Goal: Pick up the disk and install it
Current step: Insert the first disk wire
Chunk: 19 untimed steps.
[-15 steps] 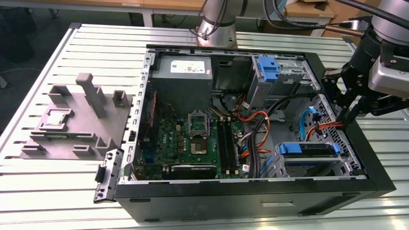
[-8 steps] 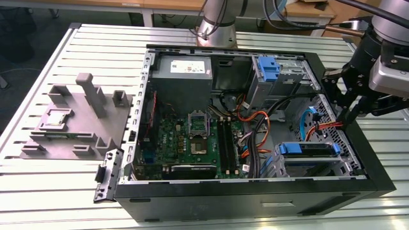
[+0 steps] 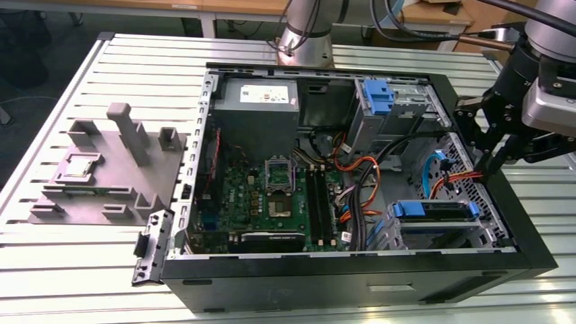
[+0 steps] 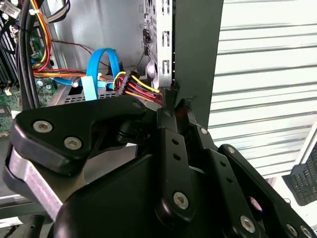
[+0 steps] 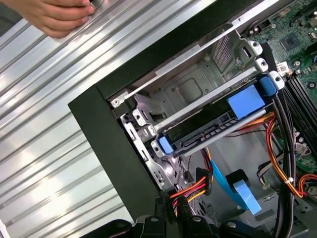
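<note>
**Disk seated in the case's lower bay, gripper at the case wall**

In the exterior view the open computer case [image 3: 351, 196] lies on a slatted metal table [image 3: 90, 270], and the disk [image 3: 434, 210] sits in a metal bay at the lower right of the case interior, close to the front wall. The gripper [image 3: 490, 162] hangs at the right edge of the frame, above and to the right of the disk, by the case's right-hand wall and apart from the disk. A bundle of orange, red and yellow cables [image 3: 454, 177] runs between them.

In the first wrist view the disk [image 5: 213, 124] crosses the middle of the frame on a slant, slotted between the bay's metal rails. Its visible edge is dark and flat, with a blue plastic bracket showing as a broad tab at its upper right end and a small clip at its lower left end. The gripper's fingertips [image 5: 171, 210] stand at the bottom centre of that frame, below the disk, right beside the power plug with red, yellow and black wires [image 5: 193, 191]. A person's hand [image 5: 52, 15] rests on the table at the upper left.

In the second wrist view the gripper [image 4: 173, 101] has its two slim black fingers pressed close together, tips against the dark case wall [image 4: 198, 44] next to the same wired plug [image 4: 141, 87]; I cannot tell whether anything is pinched between them. A blue flat cable [image 4: 99, 69] loops just behind.
</note>
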Tool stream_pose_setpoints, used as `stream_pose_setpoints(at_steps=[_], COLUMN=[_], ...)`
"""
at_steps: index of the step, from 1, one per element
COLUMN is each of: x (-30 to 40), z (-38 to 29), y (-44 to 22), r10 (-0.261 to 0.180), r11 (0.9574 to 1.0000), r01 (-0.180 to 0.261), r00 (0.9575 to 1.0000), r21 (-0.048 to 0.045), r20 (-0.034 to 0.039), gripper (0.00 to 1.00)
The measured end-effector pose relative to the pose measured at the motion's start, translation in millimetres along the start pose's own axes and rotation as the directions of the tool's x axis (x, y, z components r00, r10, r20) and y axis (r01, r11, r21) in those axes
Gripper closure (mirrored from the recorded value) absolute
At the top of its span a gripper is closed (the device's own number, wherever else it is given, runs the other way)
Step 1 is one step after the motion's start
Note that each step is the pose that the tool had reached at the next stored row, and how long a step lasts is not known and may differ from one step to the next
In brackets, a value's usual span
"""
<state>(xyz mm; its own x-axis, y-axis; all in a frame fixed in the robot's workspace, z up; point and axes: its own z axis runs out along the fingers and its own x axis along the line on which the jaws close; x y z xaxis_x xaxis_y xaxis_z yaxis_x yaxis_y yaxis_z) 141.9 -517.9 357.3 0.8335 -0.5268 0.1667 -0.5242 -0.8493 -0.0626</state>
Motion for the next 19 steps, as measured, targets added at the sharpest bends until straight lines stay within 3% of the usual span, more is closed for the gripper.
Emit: stream_pose_setpoints(at_steps=[8,19], x=[0.9,2.2], z=[0.3,0.9], y=[-0.4,2.5], r10=[-0.052,-0.144], r11=[0.9986,0.9893], r01=[0.052,0.144], r00=[0.9987,0.9895], r21=[0.0072,0.0233], r20=[0.0037,0.0080], gripper=[0.76,0.76])
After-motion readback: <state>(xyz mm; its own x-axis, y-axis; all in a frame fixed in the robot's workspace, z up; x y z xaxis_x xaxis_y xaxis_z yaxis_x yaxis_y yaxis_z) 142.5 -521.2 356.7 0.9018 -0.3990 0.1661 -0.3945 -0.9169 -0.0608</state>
